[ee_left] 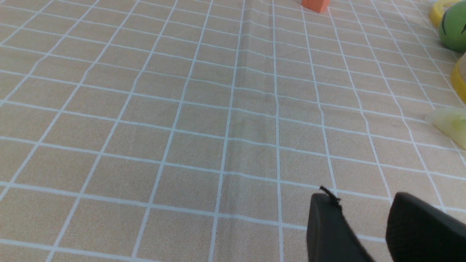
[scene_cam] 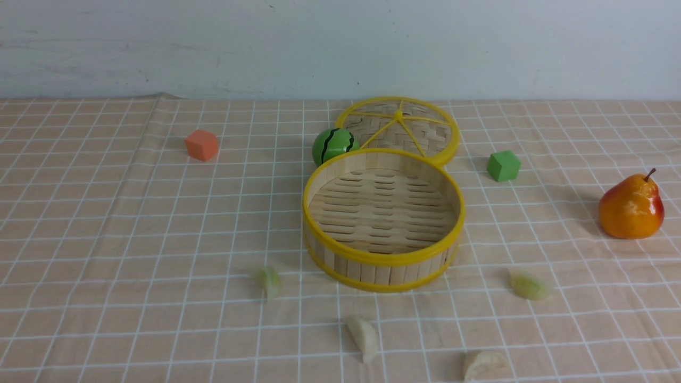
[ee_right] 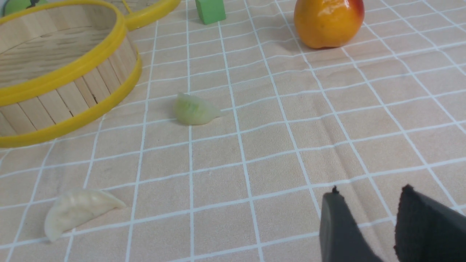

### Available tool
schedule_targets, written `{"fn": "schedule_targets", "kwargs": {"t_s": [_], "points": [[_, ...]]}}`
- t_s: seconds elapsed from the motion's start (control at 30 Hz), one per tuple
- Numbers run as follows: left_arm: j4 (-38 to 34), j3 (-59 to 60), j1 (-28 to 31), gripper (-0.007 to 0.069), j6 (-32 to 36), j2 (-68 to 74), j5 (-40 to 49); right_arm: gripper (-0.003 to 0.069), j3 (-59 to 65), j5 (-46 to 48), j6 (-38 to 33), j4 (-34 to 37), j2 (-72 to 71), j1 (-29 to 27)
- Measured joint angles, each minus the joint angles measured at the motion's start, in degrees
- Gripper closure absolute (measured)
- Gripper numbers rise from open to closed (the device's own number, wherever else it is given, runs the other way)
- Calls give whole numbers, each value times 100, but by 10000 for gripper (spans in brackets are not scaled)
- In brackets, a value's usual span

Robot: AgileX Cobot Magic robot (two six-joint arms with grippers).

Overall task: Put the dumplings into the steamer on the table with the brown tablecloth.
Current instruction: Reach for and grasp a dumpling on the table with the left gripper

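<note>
Our left jaws and right jaws both stand apart, holding nothing. Ahead of the right jaws, well clear, lie a cream-white dumpling [ee_right: 78, 211] and a pale green dumpling [ee_right: 194, 109]. Another green dumpling [ee_left: 449, 123] lies off beside the left jaws. We judge nothing done: four dumplings [scene_cam: 363, 336] sit on the counter [scene_cam: 133, 319], and the steamer [scene_cam: 372, 271] beyond is bare.

A plain pale grey-white painted wall [scene_cam: 213, 42], faintly scuffed, was seen across the background, softly and evenly lit.
</note>
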Motion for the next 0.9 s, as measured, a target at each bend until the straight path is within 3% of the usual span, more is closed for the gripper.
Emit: {"fn": "schedule_targets", "kwargs": {"t_s": [0.27, 0.4, 0.43, 0.47, 0.6, 0.8, 0.9], "points": [[-217, 0, 0, 386, -202, 0, -64, 420, 0, -6, 18, 56, 0, 0], [-2116, 0, 0, 386, -1597, 0, -160, 420, 7, -69, 568, 1020, 0, -2], [-2691, 0, 0, 386, -2022, 0, -173, 420, 13, -87, 903, 1559, 0, -2], [-3842, 0, 0, 386, -2853, 0, -179, 420, 24, -58, 1513, 2405, 0, -2], [-5028, 0, 0, 386, -3598, 0, -202, 420, 67, 27, 2499, 4166, 0, -2], [-5479, 0, 0, 386, -3325, 0, 46, 420, 72, -7, 2502, 4178, 0, -2], [-5671, -261, 0, 386, -2120, 0, 525, 420, 40, 60, 2147, 4172, 0, -2]]}}
